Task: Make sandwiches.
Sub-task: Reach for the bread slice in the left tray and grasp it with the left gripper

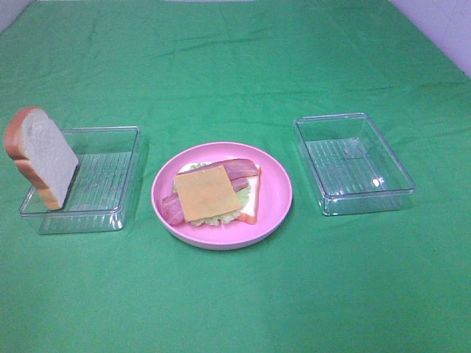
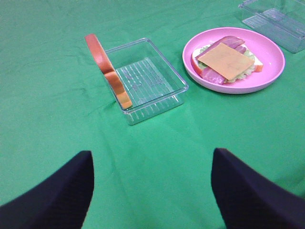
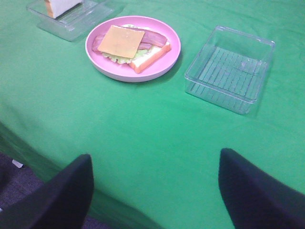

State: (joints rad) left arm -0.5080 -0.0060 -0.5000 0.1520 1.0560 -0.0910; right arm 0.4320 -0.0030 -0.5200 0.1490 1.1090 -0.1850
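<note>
On the green-covered counter (image 1: 235, 294), a pink plate (image 1: 280, 193) is sitting in the middle, carrying the part-built sandwich: a bottom bread slice (image 1: 249, 209), lettuce (image 1: 218, 218), bacon (image 1: 239, 168) and a square of cheese (image 1: 205, 193) lying on top. The remaining bread slice (image 1: 40, 153) is standing on edge, inside the left tray (image 1: 110, 213), leaning out over its left wall; the right tray (image 1: 353, 163) is holding nothing that can be made out. By my reading, the stack is waiting only for its top slice, so the step in hand is fetching that bread. The next move is calling for the left gripper (image 2: 152, 191) to reach the leaning slice, close on it across its flat faces, carry it over and lay it squarely on the cheese without shifting the layers. Both grippers are hanging back well apart from everything: the left gripper is standing wide open and holding nothing, and the right gripper (image 3: 155, 191) is doing likewise. The high camera is showing neither gripper at all; only the wrist cameras are showing their dark fingers. The left wrist camera is catching the slice's crust edge-on, while the right wrist camera is clipping it at the frame's edge.
</note>
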